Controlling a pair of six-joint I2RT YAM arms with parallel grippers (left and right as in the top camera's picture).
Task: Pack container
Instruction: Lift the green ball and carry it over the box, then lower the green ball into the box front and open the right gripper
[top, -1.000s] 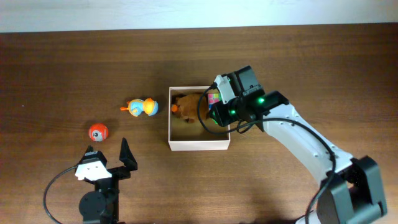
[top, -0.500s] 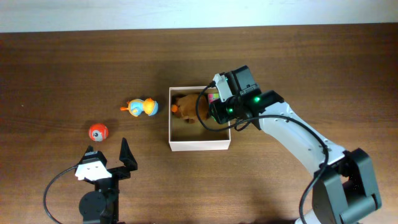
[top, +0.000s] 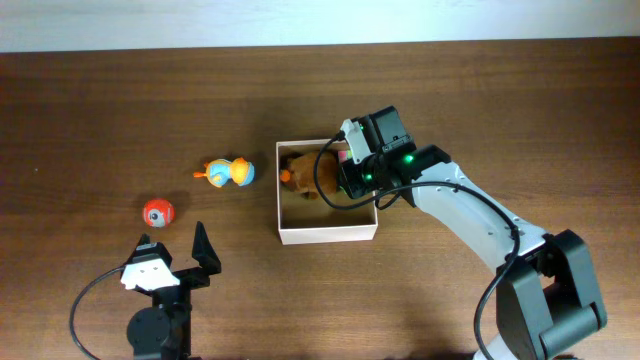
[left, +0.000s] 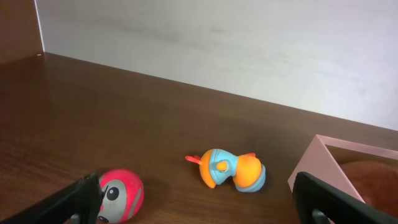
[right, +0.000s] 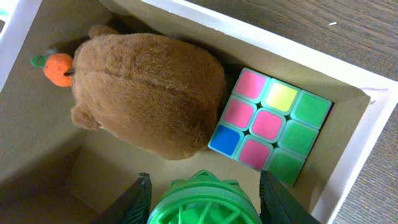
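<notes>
Container (top: 327, 234) mid-desk, white walls, tan inside. Right gripper (right: 204, 200) hangs over its near-right part, jaws clamped on a green ribbed toy (right: 199, 185). Directly below and beyond: brown plush animal (right: 149, 99) with an orange on its head, touching a colour puzzle cube (right: 267, 118) in the far-right corner. Only bare floor is on the near side.

Risks, as judged: if released here, the green toy may land on the plush or cube, roll and perch high. Going lower, a finger could nudge the wall and slide the light box.

Left gripper (top: 172, 252) at the near-left of the desk (top: 100, 100), jaws spread, empty. Duck-like toy (top: 230, 173) and red eyeball ball (top: 157, 212) unpacked, well apart from the box.
</notes>
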